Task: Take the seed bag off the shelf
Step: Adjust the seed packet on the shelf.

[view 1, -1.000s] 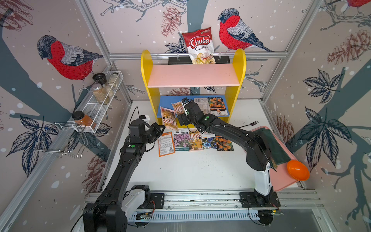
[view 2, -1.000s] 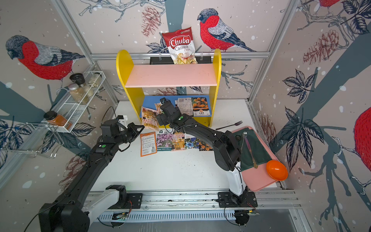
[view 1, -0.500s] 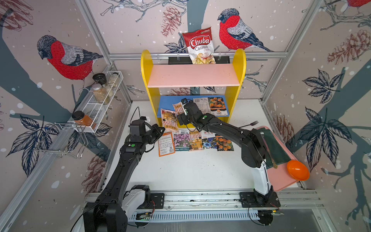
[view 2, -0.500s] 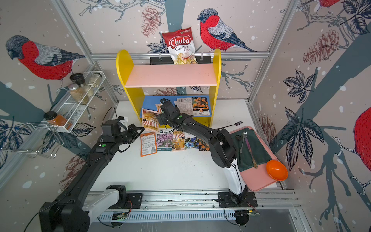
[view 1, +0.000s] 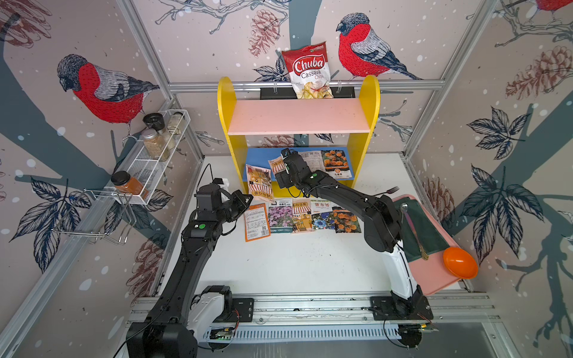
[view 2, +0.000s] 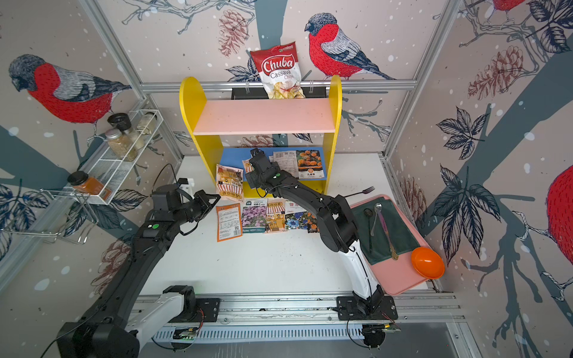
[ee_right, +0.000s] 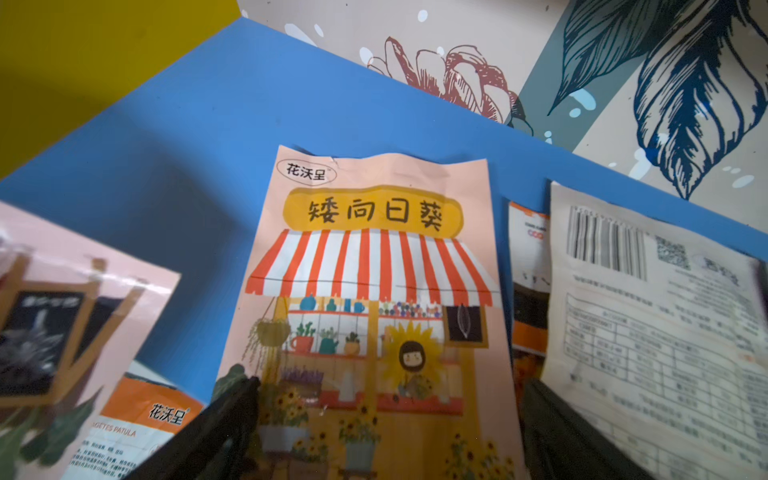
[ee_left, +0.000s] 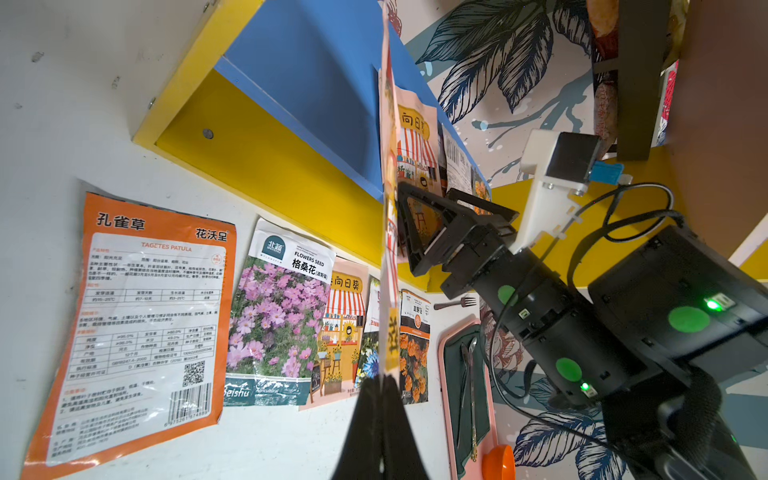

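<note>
The shelf (view 1: 362, 124) has yellow sides, a pink upper board and a blue lower board (view 1: 259, 155). My left gripper (view 1: 245, 198) is shut on the lower corner of a pink seed bag (view 1: 259, 183) that stands tilted at the blue board's front left edge; the left wrist view shows this seed bag (ee_left: 388, 199) edge-on above the closed gripper (ee_left: 382, 384). My right gripper (view 1: 286, 158) is open under the pink board, its fingers either side of a pink sunflower seed bag (ee_right: 374, 282) lying flat on the blue board (ee_right: 187, 124). Three more bags (view 1: 328, 162) lie beside it.
Several seed bags (view 1: 297, 215) lie in a row on the white table in front of the shelf. A pink tray (view 1: 434, 279) at the right holds a green cloth, cutlery and an orange bowl (view 1: 459, 262). A fork (view 1: 387, 190), a wire spice rack (view 1: 155, 155) and a chips bag (view 1: 310, 71) are around.
My right gripper has moved a little farther in over the blue board, still open. The left gripper and its held bag have stayed in place.
</note>
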Tool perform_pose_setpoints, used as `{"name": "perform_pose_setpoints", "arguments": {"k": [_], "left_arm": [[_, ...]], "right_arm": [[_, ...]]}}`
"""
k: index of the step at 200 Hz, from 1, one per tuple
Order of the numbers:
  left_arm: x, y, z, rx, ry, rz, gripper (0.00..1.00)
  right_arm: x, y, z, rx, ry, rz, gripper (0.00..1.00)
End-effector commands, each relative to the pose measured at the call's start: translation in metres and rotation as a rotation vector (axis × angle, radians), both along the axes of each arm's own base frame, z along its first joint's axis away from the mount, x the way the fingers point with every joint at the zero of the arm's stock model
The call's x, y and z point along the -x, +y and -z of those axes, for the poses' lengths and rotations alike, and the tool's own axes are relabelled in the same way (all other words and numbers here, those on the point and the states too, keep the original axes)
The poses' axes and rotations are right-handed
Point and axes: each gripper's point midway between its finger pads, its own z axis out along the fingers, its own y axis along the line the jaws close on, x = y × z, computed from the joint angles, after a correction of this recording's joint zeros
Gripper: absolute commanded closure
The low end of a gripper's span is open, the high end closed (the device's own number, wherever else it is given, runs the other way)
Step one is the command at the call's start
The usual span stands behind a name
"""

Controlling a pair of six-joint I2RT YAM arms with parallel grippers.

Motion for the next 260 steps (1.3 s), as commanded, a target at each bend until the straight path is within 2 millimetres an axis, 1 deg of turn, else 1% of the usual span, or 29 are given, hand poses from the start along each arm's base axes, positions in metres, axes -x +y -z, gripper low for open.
{"name": "perform_pose_setpoints", "arguments": {"k": [1,25,46,69,81,111,121,124,141,152,166,176,178,185,205,207,218,240,260], "left_arm": [[0.006,-0.002,-0.005,-0.008,-0.016,0.028,1.0],[0.013,-0.003,-0.007,-0.009,-0.02,0.036,1.0],[0.021,-0.003,-0.009,-0.008,-0.027,0.033,1.0],[0.027,-0.002,-0.012,-0.005,-0.05,0.028,1.0],[0.03,-0.002,-0.012,-0.004,-0.051,0.03,1.0],[0.038,-0.004,-0.009,-0.005,-0.049,0.045,1.0],[0.04,-0.005,-0.009,-0.004,-0.049,0.053,1.0],[0.041,-0.005,-0.009,-0.004,-0.05,0.055,1.0],[0.047,-0.006,-0.01,-0.012,-0.061,0.068,1.0],[0.051,-0.008,-0.014,-0.016,-0.081,0.082,1.0],[0.056,-0.009,-0.018,-0.017,-0.108,0.098,1.0],[0.06,-0.012,-0.022,-0.012,-0.137,0.117,1.0],[0.061,-0.013,-0.022,-0.011,-0.141,0.121,1.0],[0.064,-0.015,-0.025,-0.002,-0.163,0.137,1.0],[0.072,-0.023,-0.03,0.041,-0.217,0.183,1.0],[0.073,-0.024,-0.031,0.046,-0.222,0.19,1.0],[0.078,-0.029,-0.034,0.072,-0.252,0.22,1.0],[0.09,-0.036,-0.041,0.099,-0.305,0.268,1.0],[0.099,-0.038,-0.052,0.115,-0.357,0.286,1.0]], "right_arm": [[-0.008,-0.003,0.001,0.005,0.001,0.011,0.0],[-0.018,-0.004,-0.008,-0.012,-0.012,0.016,0.0],[-0.023,-0.002,-0.024,-0.026,-0.033,0.011,0.0],[-0.017,0.002,-0.04,-0.038,-0.048,-0.013,0.0],[-0.008,0.006,-0.047,-0.051,-0.045,-0.04,0.0],[0.023,0.01,-0.071,-0.131,-0.015,-0.106,0.0],[0.036,0.01,-0.073,-0.164,0.005,-0.135,0.0],[0.042,0.01,-0.077,-0.182,0.006,-0.148,0.0],[0.066,0.007,-0.088,-0.262,0.039,-0.205,0.0],[0.081,0.003,-0.097,-0.32,0.064,-0.236,0.0],[0.104,-0.002,-0.103,-0.402,0.113,-0.287,0.0],[0.119,-0.007,-0.115,-0.482,0.139,-0.33,0.0],[0.123,-0.007,-0.114,-0.496,0.155,-0.343,0.0],[0.134,-0.012,-0.125,-0.562,0.179,-0.379,0.0],[0.163,-0.023,-0.142,-0.737,0.248,-0.465,0.0],[0.166,-0.024,-0.14,-0.749,0.262,-0.472,0.0],[0.177,-0.029,-0.146,-0.82,0.295,-0.502,0.01],[0.194,-0.034,-0.152,-0.925,0.381,-0.567,0.05],[0.206,-0.032,-0.148,-0.978,0.457,-0.614,0.11]]}}
